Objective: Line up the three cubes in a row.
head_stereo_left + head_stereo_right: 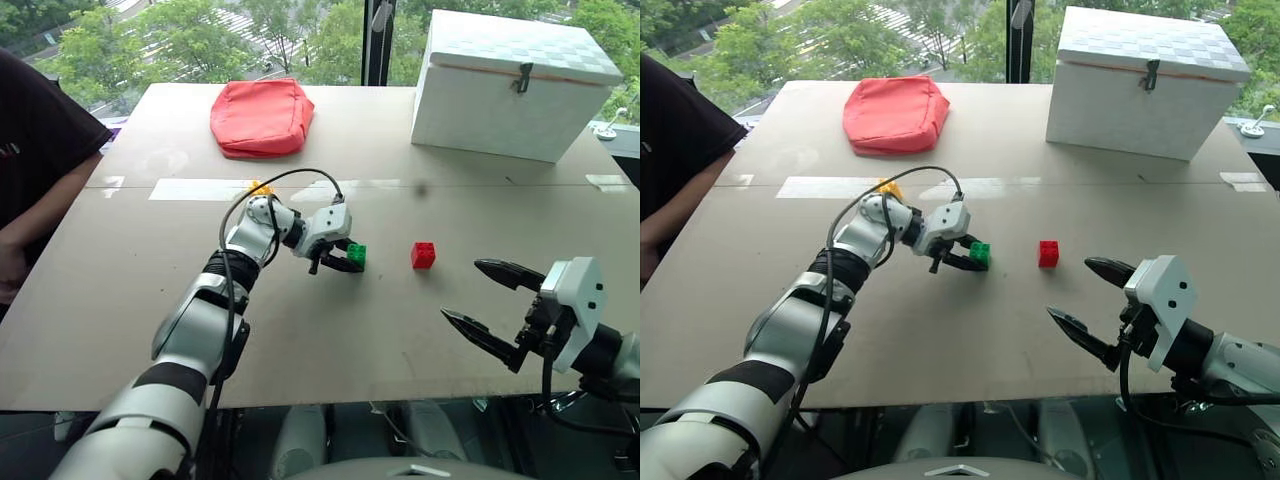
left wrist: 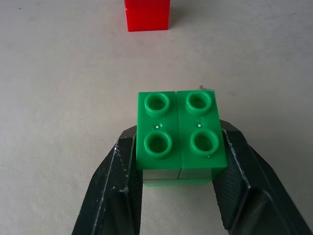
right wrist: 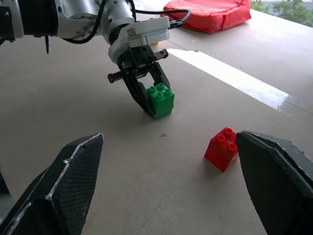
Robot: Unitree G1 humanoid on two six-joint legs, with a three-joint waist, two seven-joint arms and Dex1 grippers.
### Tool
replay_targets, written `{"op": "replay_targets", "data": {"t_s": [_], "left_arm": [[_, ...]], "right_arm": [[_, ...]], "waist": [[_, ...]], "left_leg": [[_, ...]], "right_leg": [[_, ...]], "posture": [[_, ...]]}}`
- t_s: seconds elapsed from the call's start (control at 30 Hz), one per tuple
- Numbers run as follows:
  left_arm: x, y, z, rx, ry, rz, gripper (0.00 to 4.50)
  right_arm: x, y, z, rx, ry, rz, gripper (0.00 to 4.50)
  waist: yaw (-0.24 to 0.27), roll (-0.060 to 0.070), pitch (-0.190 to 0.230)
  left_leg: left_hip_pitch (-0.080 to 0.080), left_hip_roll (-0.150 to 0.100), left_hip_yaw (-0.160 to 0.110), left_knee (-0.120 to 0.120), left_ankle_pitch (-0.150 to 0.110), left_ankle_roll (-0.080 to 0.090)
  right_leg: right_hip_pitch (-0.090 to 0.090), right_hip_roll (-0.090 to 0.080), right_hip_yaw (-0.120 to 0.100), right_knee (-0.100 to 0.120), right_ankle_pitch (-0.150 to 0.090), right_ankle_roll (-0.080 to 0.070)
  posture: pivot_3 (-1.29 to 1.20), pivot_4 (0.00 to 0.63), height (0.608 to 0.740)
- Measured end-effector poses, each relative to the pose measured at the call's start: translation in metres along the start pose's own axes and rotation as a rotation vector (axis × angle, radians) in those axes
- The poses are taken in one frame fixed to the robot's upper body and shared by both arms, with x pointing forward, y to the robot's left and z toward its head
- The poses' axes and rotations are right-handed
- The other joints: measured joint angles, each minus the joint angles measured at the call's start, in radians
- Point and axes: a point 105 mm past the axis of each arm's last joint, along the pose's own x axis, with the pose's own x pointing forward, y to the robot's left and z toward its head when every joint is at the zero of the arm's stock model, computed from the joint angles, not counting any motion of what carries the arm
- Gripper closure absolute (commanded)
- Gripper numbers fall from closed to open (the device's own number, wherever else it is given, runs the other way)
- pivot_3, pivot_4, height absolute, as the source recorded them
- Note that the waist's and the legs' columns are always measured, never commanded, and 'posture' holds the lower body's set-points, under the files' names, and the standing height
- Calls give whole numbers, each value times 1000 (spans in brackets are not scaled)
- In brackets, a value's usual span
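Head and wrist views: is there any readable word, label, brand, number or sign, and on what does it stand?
None can be read.
Green cube, red cube, yellow cube: plain studs, no lettering visible.
White box: a woven pattern and a dark latch, no text.
Red pouch: no label visible.
Person's dark sleeve: a small mark at the picture's edge, too small to read.

Scene is brightly lit by daylight from the windows behind the table [image 1: 120, 330]; a strip of white tape runs along the tabletop. Shadows are soft. Near fingers in wrist views appear blurred
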Motion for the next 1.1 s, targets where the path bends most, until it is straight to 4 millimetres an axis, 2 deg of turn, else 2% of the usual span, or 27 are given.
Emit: {"op": "replay_targets", "data": {"t_s": [0.53,0.57,0.63,0.67,0.73,0.87,0.93,1.03,1.07,1.1], "left_arm": [[9,1,4,-1,-11,1,3201],[9,1,3,-1,-8,2,2171],[9,1,3,-4,-4,4,1427],[9,1,3,-7,-4,2,875],[9,1,2,-18,-4,0,181],[5,3,4,-34,-15,16,82],[-18,9,9,-44,-46,70,82],[-41,12,12,-74,-92,137,82],[-59,11,14,-120,-133,196,82],[-65,11,14,-137,-144,216,82]], "right_arm": [[-3,3,-5,22,18,-22,0],[-3,3,-6,24,20,-23,0],[-4,3,-6,25,20,-23,0],[-4,3,-6,23,18,-23,0],[-4,3,-5,21,18,-21,0],[-4,3,-5,17,18,-16,0],[-3,4,-3,12,9,-2,0],[-1,5,6,-4,-35,14,0],[1,5,12,-16,-63,27,0],[1,5,13,-19,-67,30,0]], "waist": [[-1,0,0],[-1,0,0],[-1,0,0],[-1,0,0],[-2,0,0],[-2,0,0],[-5,0,0],[-8,0,0],[-9,0,0],[-9,0,0]], "left_leg": [[0,0,0,0,0,0],[0,0,0,0,0,0],[0,0,0,0,0,0],[0,0,0,0,0,0],[0,0,0,0,0,0],[0,0,0,0,0,0],[1,1,0,0,0,0],[1,1,0,0,0,0],[1,2,0,0,0,0],[1,2,-1,0,0,0]], "right_leg": [[0,0,0,0,0,0],[0,0,0,0,0,0],[0,0,0,0,0,0],[0,0,0,0,0,0],[0,0,0,0,0,0],[0,0,0,1,0,0],[0,1,0,1,0,0],[0,1,1,1,0,0],[0,1,0,2,0,0],[0,1,0,2,0,0]], "posture": [[0,150,740],[0,150,740],[0,150,740],[0,150,740],[0,150,740],[0,150,740],[0,150,740],[0,150,740],[0,150,740],[0,150,740]]}}
